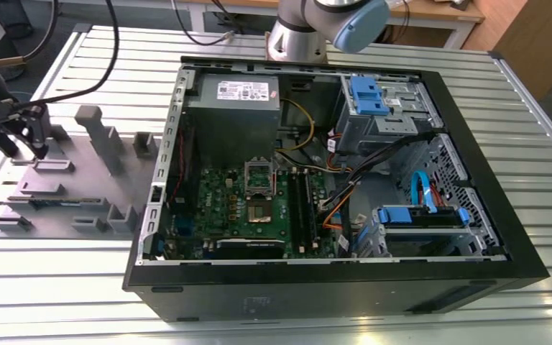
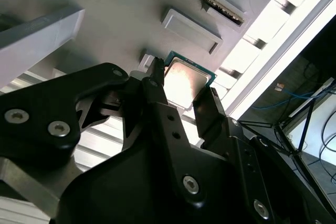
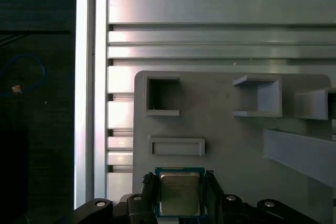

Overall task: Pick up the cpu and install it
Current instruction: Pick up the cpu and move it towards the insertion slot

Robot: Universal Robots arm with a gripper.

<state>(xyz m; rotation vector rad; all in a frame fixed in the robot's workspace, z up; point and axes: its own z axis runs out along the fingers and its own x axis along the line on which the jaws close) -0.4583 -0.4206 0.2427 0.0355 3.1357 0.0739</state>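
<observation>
The cpu point(image 3: 179, 191), a small square chip with a silvery top and green rim, is held over the edge of the grey fixture plate point(image 3: 226, 140). My gripper point(image 3: 180, 195) straddles it. Its black fingers point(image 3: 149, 190) press against two opposite edges of the chip. The second wrist view shows the same cpu point(image 2: 185, 80) held between the fingertips point(image 2: 156, 80), low over the plate. In the exterior view the gripper point(image 1: 26, 147) hangs over the plate's far corner at the exterior view's left. The motherboard socket point(image 1: 259, 208) stands open inside the computer case point(image 1: 333, 287).
Grey fixture blocks and pockets point(image 1: 98, 140) stand up from the plate point(image 1: 65, 183) close to the gripper. The open case holds a power supply point(image 1: 233, 97), drive bays point(image 1: 376, 100) and loose cables point(image 1: 353, 180). The ribbed aluminium table point(image 1: 55, 287) ends just beyond the plate.
</observation>
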